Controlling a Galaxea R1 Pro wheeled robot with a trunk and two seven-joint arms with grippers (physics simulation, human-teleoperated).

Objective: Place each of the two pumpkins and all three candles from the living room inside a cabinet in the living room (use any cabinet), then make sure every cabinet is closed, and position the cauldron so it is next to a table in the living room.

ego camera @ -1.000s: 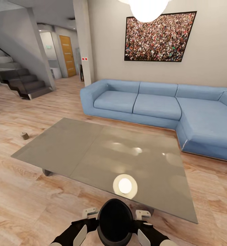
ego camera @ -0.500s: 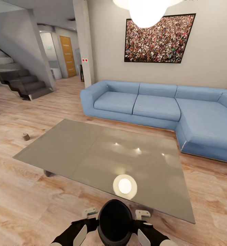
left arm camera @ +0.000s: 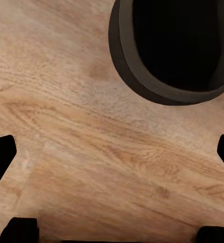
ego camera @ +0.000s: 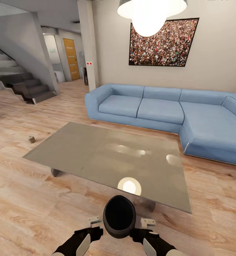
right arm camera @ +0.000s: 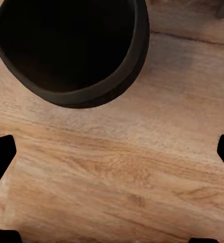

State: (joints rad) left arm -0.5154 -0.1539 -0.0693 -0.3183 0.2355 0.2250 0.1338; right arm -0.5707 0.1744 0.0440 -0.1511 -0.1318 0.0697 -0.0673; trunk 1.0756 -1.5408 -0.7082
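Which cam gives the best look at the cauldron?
Head view: the whole cauldron shows there, between both arms, just short of the table. The left wrist view and right wrist view each show part of its dark rim and black inside over the wood floor.

Blue sofa (ego camera: 167, 110) w/ crowd pic (ego camera: 162, 42) above; stairs (ego camera: 18, 83) far left.

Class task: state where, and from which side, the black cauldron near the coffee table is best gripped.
Grip the cauldron by its thick rim, probably from above: the mouth opens upward and its rounded body gives little purchase. One finger should go inside the rim and one outside.
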